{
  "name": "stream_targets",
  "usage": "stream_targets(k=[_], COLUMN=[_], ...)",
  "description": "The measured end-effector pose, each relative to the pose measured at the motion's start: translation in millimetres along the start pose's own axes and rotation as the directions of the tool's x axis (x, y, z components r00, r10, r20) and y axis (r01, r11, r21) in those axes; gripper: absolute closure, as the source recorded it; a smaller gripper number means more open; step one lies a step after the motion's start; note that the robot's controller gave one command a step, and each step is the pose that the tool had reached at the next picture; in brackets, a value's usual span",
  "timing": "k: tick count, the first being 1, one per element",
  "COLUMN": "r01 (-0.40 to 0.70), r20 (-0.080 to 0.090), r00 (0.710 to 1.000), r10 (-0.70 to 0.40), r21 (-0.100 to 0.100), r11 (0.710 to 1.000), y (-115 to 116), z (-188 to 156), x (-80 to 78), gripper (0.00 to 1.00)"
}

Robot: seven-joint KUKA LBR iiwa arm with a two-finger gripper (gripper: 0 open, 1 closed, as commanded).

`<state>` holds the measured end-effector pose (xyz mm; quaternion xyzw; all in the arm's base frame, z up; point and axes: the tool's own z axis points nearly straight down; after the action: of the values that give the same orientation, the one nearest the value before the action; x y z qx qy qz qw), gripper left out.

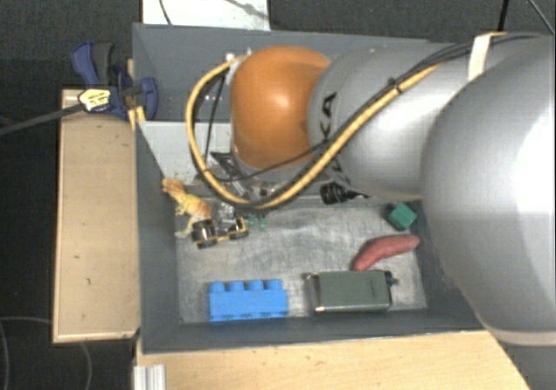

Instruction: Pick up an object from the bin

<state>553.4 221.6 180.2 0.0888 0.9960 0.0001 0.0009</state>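
Observation:
My gripper shows as a dark body in the back left part of the bin. Just in front of it lies a small dark and brass-coloured toy vehicle. A tan toy animal figure lies to its left, against the bin's left wall. Both things rest on the bin floor, close beside the gripper.
The arm and its orange cover with looped cables span the bin's back and right. Along the front wall lie a blue building brick and a grey flat box. At the right are a red sausage-shaped thing and a small green block.

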Motion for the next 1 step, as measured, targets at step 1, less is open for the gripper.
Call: stream_targets(k=[1], r01=[0.000], r20=[0.000], r00=[1.000], r10=[0.000], r21=[0.000], r11=[1.000], y=[0.0], z=[0.0], x=[0.0], gripper=[1.00])
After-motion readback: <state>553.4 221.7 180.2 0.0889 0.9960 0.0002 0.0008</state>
